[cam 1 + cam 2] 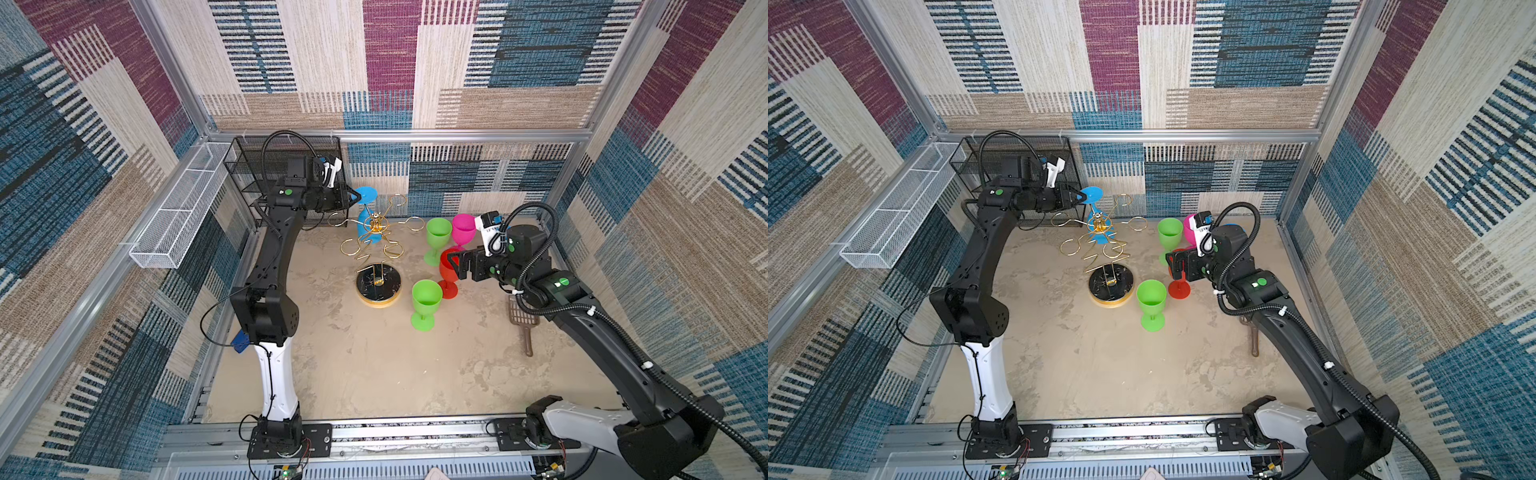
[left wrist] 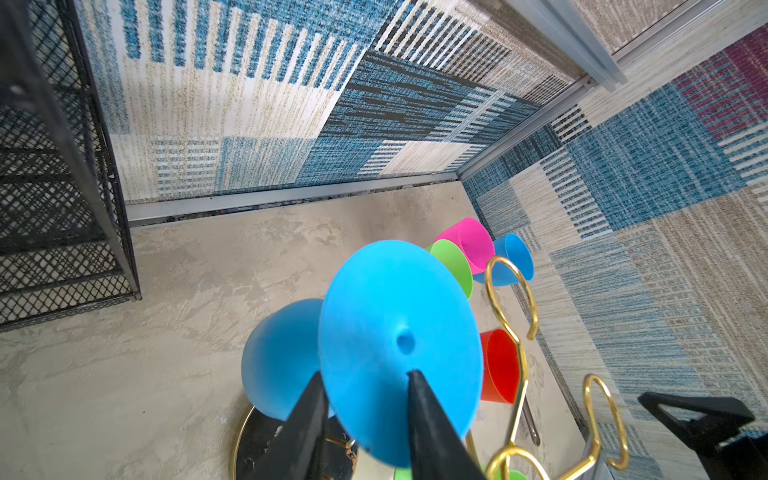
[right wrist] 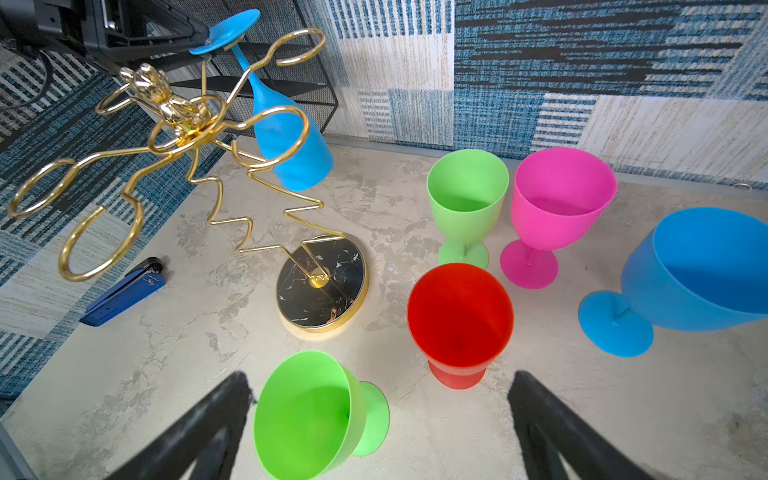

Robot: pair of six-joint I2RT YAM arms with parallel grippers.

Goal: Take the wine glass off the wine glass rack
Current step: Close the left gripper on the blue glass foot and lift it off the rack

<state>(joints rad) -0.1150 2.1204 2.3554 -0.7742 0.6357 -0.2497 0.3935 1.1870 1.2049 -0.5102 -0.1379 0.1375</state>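
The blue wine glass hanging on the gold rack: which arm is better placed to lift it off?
Left. The left fingers straddle the foot of the blue wine glass on the rack; the right fingers stand open near the standing glasses, apart from it.

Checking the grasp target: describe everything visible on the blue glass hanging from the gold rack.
The blue wine glass looks like matte, opaque plastic: round flat foot, thin stem, tapered bowl. It hangs upside down and tilted from a loop arm of the gold rack, foot uppermost, bowl clear of the table. The left gripper straddles the foot's rim, one finger either side; whether it pinches is unclear.
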